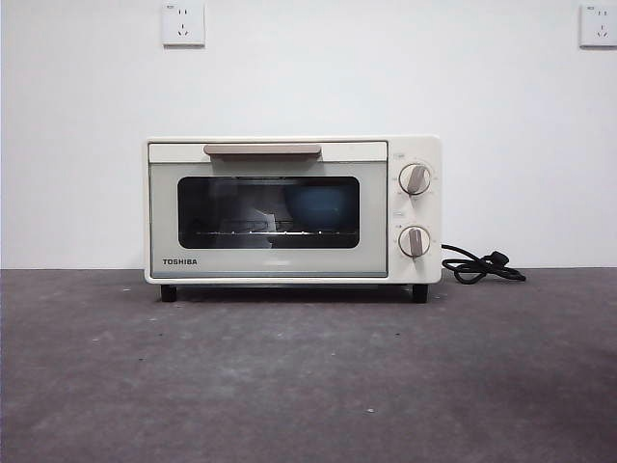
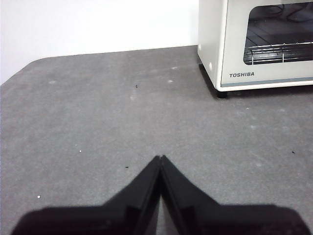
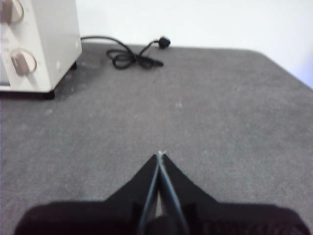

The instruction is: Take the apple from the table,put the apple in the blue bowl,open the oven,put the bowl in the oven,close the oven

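The cream-white TOSHIBA oven (image 1: 292,210) stands at the back of the dark grey table (image 1: 308,386) with its glass door closed. Through the glass, the blue bowl (image 1: 318,207) sits on the wire rack at the right side. The apple is hidden. My left gripper (image 2: 160,157) hovers shut over bare table, off the oven's (image 2: 259,44) left front corner. Off to the right of the oven (image 3: 36,44), my right gripper (image 3: 160,153) is shut over bare table. Neither arm shows in the front view.
A black cord (image 1: 479,265) with its plug lies coiled on the table right of the oven; the right wrist view shows the cord (image 3: 134,56) too. A white wall with two sockets (image 1: 183,24) stands behind.
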Action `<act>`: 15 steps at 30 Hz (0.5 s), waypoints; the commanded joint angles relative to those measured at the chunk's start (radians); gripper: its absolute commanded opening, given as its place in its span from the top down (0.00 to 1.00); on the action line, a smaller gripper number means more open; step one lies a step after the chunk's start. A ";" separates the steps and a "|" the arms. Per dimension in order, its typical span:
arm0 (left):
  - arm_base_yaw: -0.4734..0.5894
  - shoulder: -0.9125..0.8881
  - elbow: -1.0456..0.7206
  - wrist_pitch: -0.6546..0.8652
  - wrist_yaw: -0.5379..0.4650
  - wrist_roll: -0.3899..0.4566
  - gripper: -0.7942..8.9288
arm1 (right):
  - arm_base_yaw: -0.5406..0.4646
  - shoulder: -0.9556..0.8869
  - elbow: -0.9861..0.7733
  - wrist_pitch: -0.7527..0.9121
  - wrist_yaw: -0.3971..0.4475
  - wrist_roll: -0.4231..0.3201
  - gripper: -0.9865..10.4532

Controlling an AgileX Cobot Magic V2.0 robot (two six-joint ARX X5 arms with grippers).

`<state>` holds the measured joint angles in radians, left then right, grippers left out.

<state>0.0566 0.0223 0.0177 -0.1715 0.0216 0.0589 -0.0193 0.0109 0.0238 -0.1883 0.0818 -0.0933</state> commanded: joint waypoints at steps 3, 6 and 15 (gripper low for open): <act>0.003 0.000 -0.010 0.007 0.005 -0.006 0.92 | 0.000 -0.003 -0.010 0.002 0.003 0.025 0.91; 0.003 0.000 -0.010 0.007 0.005 -0.006 0.92 | 0.000 -0.003 -0.010 0.003 0.003 0.044 0.91; 0.003 0.000 -0.010 0.007 0.005 -0.006 0.92 | 0.000 -0.002 -0.010 0.008 -0.003 0.049 0.91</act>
<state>0.0566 0.0223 0.0177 -0.1715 0.0216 0.0589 -0.0193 0.0105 0.0238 -0.1871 0.0788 -0.0559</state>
